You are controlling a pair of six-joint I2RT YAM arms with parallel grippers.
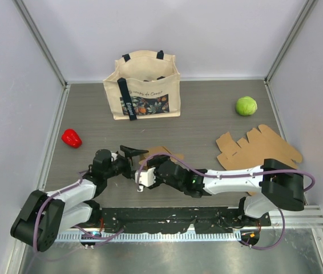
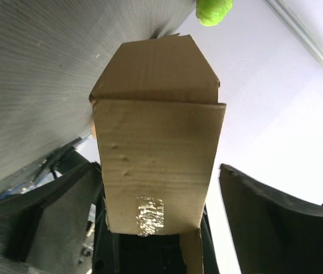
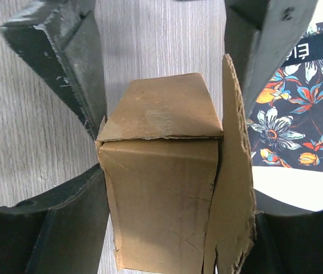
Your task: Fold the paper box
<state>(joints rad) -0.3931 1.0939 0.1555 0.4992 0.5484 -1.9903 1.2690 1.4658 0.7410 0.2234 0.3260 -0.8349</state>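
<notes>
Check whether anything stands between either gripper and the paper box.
Nothing visible does. The paper box sits inside the right gripper and inside the left gripper. Only its own loose flap lies between it and one side of the right gripper.

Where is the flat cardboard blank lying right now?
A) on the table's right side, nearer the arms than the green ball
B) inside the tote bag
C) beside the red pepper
A: the top view shows the flat cardboard blank spread on the table at its right side, nearer the arms than the green ball, well away from the red pepper and tote bag.
</notes>
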